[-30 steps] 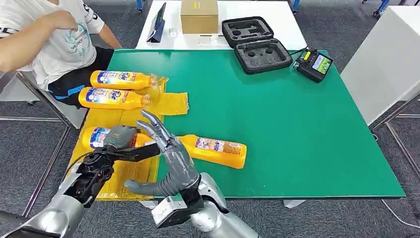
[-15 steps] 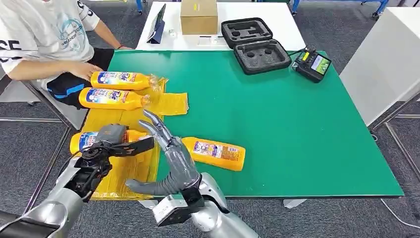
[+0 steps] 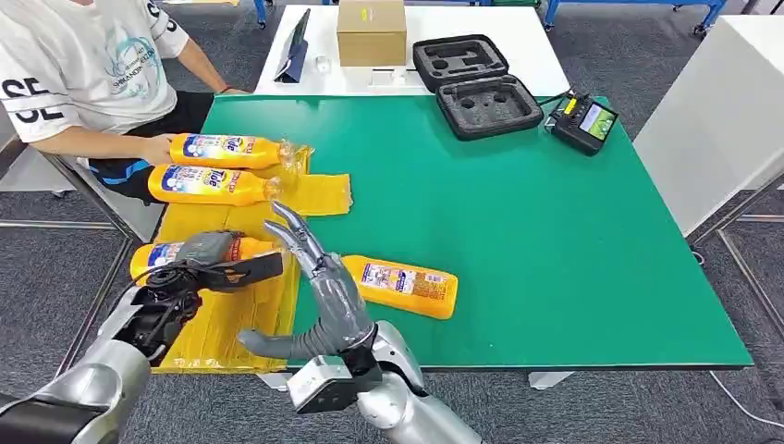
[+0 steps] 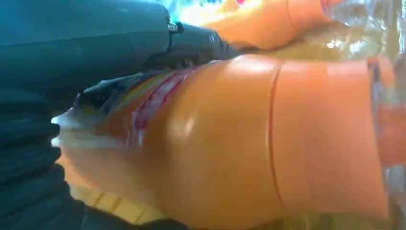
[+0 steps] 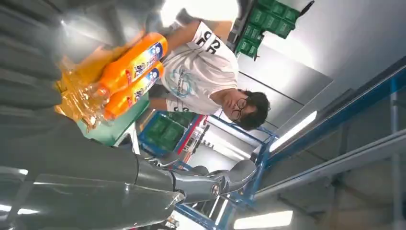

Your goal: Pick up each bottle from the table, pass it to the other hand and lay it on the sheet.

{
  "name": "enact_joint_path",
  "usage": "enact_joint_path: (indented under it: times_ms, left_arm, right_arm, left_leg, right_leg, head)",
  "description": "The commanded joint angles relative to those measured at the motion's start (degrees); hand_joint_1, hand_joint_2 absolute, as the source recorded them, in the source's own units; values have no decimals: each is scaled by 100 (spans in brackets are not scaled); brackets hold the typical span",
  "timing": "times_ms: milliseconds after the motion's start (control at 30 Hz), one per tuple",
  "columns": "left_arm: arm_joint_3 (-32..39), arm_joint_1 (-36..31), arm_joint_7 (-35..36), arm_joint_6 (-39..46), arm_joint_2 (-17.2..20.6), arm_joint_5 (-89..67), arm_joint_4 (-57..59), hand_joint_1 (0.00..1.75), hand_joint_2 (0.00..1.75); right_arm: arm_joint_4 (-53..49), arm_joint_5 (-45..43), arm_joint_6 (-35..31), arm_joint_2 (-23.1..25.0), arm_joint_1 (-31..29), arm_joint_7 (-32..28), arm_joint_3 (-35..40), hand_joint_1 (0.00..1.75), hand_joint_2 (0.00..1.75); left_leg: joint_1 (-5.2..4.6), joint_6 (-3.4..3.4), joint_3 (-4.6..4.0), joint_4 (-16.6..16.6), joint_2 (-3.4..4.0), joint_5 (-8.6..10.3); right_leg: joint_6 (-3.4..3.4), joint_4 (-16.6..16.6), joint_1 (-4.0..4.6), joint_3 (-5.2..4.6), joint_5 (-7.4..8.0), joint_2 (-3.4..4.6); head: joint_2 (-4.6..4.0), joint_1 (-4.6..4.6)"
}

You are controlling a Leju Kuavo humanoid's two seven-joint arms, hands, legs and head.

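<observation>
Since a second ago my left hand (image 3: pixel 208 264) has moved the bottle (image 3: pixel 159 256) it clasps across the yellow sheet (image 3: pixel 231 314), to lay it there, while my right hand (image 3: pixel 319 296) waits with fingers spread and empty.

The left hand (image 3: pixel 214 262) covers the middle of the held bottle (image 3: pixel 159 256), hiding its label. The left wrist view is blurred; finger contact (image 4: pixel 201 45) appears partial. The person (image 3: pixel 88 69) is cut off at the frame edge.
</observation>
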Motion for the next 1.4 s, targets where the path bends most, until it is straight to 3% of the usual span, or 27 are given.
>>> enact_joint_path:
  times_ms: [33, 233, 433, 700, 767, 867, 900, 1000, 1033, 1133, 1167, 1300, 1333, 1400]
  left_arm:
    - [430, -27, -552, -746, -5, 689, 731, 0, 0]
    - [985, -202, -1023, -1338, -77, 1568, 919, 0, 0]
    - [2018, 6, -1643, -524, -348, 3010, 463, 0, 0]
    - [2296, 97, -1810, -401, -362, 3673, 265, 0, 0]
    - [2302, 141, -2060, 203, -377, 4064, 128, 0, 0]
    - [2492, 347, -2909, 1970, -513, 4541, -519, 0, 0]
    - [2453, 536, -3185, 2557, -526, 4593, -988, 0, 0]
    - [2359, 659, -3068, 2535, -486, 4665, -1225, 0, 0]
    - [2364, 786, -3230, 2872, -509, 4851, -1486, 0, 175]
    - [2367, 1439, -3230, 3480, -512, 5253, -2567, 0, 175]
    - [2353, 1652, -3230, 3551, -491, 5335, -2844, 0, 175]
    - [2356, 1760, -3223, 3497, -485, 5359, -3001, 0, 175]
    - [2389, 1829, -3230, 3703, -510, 5383, -3171, 0, 175]
    - [2404, 2058, -3230, 3719, -504, 5577, -3553, 0, 175]
  right_arm:
    - [521, -32, -30, -31, -107, 12, -200, 0, 175]
    - [581, -35, -67, -29, -139, 69, -217, 0, 175]
    - [349, 97, -127, -105, 49, 165, -197, 0, 175]
    - [428, 167, -85, -93, -5, 240, -132, 0, 175]
    - [450, 209, -43, -87, -21, 288, -92, 0, 175]
    - [440, 405, -144, -92, -67, 414, -36, 0, 175]
    - [430, 791, -249, -170, -128, 729, -2, 0, 175]
    - [381, 793, -205, -202, -120, 739, -57, 0, 175]
    - [440, 1455, -375, -266, -178, 1190, -45, 0, 175]
    - [552, 3097, -205, -478, -262, 2728, -410, 0, 175]
    - [596, 3270, 60, -512, -292, 3028, -595, 0, 175]
    - [706, 3287, 144, -505, -324, 2920, -739, 0, 175]
    - [917, 3700, 536, -501, -418, 3619, -830, 0, 175]
    - [1466, 4144, 1006, -560, -711, 4383, -1029, 0, 175]
  left_leg:
    - [-3, 1, 20, -11, 3, -3]
    - [-9, 1, 19, -9, 2, -3]
    - [-9, 3, 18, -11, -9, -1]
    - [-8, 1, 12, -8, -3, -5]
    - [-6, 0, 13, -7, -4, -7]
    - [-5, 2, 5, -5, -2, -6]
    - [-4, 1, -7, -3, 0, -4]
    - [-1, 2, -24, 0, 7, -6]
    - [-3, 2, -23, -2, 4, -4]
    - [-2, 3, -21, -4, 5, -6]
    - [-2, 4, -19, -3, 4, -9]
    - [-6, 4, -26, -4, 20, -10]
    - [-6, 3, -33, -2, 12, -8]
    - [-4, 4, -40, 1, 2, -7]
  right_leg:
    - [1, -9, -4, 17, -2, 9]
    - [2, -7, -6, 17, -3, 8]
    - [4, -9, -6, 20, -6, -4]
    - [3, -7, -7, 9, -8, 0]
    - [3, -8, -4, 12, -10, 0]
    - [3, -6, -4, 2, -9, 1]
    - [3, -4, -3, -9, -6, 0]
    - [4, -4, 0, -28, -7, 4]
    - [4, -3, -2, -28, -8, 0]
    - [5, -9, -2, -21, -7, 3]
    - [6, -9, -2, -18, -9, 6]
    - [5, -10, -4, -30, -7, 17]
    - [3, -7, -3, -35, -8, 9]
    - [4, -7, -3, -37, -9, -3]
  head:
    - [0, 2]
    - [0, 2]
    - [0, 2]
    - [0, 0]
    - [0, 2]
    - [0, 2]
    - [0, 2]
    - [0, 2]
    - [0, 0]
    - [0, 2]
    - [0, 2]
    - [0, 2]
    - [0, 2]
    - [0, 4]
